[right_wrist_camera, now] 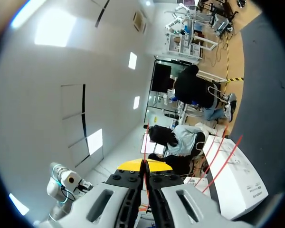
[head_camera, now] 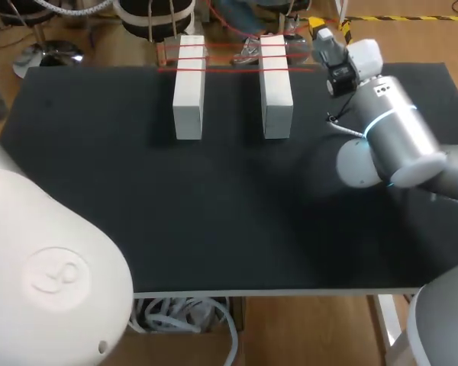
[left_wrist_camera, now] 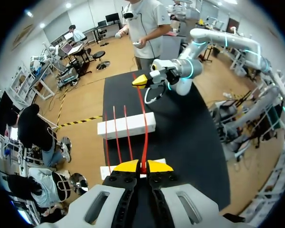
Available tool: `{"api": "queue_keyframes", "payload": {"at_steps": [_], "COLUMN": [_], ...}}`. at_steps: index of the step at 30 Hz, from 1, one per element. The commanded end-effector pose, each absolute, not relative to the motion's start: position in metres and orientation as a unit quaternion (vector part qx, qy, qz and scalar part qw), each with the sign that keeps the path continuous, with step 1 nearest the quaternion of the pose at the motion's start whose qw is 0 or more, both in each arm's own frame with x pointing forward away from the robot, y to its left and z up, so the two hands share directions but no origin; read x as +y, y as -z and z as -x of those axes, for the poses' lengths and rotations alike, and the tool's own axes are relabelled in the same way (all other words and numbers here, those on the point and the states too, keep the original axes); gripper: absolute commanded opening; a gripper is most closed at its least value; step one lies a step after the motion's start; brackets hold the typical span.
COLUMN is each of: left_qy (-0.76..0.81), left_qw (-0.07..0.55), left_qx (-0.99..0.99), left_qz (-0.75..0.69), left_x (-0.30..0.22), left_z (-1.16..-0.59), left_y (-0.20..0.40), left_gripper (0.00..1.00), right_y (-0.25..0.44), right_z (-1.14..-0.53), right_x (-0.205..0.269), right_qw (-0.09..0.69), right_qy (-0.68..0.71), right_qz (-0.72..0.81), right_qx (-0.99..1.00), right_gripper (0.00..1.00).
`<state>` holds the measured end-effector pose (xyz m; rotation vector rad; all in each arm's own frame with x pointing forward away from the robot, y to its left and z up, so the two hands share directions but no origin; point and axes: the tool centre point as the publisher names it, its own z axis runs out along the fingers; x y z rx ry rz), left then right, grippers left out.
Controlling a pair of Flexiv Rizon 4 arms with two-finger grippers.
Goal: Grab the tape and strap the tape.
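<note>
Red tape [left_wrist_camera: 144, 142] clamped in left jaws, wrist view only.

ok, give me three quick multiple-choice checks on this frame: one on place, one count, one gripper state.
1. Where does the held red tape run?
A. over both white blocks
B. coiled beside them
C. around one block only

2. How many white blocks are there?
A. one
B. two
C. three

3. The left gripper is:
A. open, nothing in it
B. shut on the red tape
C. shut on a block

Key:
1 A, in the left wrist view the tape crosses both blocks.
2 B, two stand side by side on the table.
3 B, its yellow tips pinch the tape from both sides.
</note>
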<state>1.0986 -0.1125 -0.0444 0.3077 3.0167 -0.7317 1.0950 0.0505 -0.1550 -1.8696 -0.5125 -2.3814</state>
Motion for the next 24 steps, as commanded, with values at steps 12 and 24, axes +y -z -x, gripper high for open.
{"api": "queue_keyframes", "payload": {"at_steps": [12, 24], "left_qy": [0.196, 0.166], "left_qw": [0.011, 0.004], "left_qx": [0.976, 0.979], "left_qz": [-0.096, -0.117], "left_x": [-0.121, -0.129], "left_z": [-1.098, -1.098], "left_y": [0.045, 0.040], "left_gripper": [0.00, 0.00], "right_y": [0.154, 0.141], "right_z": [-1.103, -1.106], "right_x": [0.051, 0.056], "right_qw": [0.032, -0.099], "right_qy": [0.770, 0.724], "right_qz": [0.598, 0.562], "right_qx": [-0.221, -0.388], "right_gripper": [0.00, 0.00]}}
